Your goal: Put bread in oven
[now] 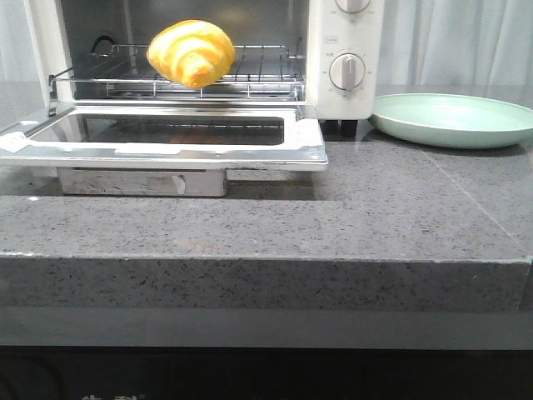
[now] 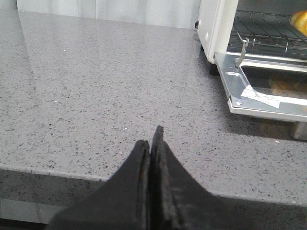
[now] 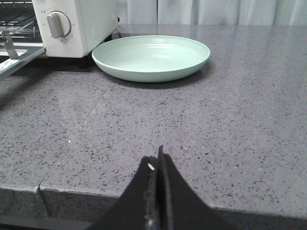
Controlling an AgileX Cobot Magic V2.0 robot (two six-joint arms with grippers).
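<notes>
Bread in the open oven

The bread sat on the wire rack inside the oven, above its dropped door. A green plate lay beside. The left gripper and right gripper were pressed together, holding nothing.

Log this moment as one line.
bread: on oven rack | door: open | plate: empty | left gripper: shut | right gripper: shut

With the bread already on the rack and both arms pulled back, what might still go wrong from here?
The bread sits near the front edge of the wire rack, so a jolt might roll it onto the open door. That door juts out over the counter; an arm sweeping past could strike it. Closing it with the shut left gripper or right gripper risks nudging the oven.
</notes>
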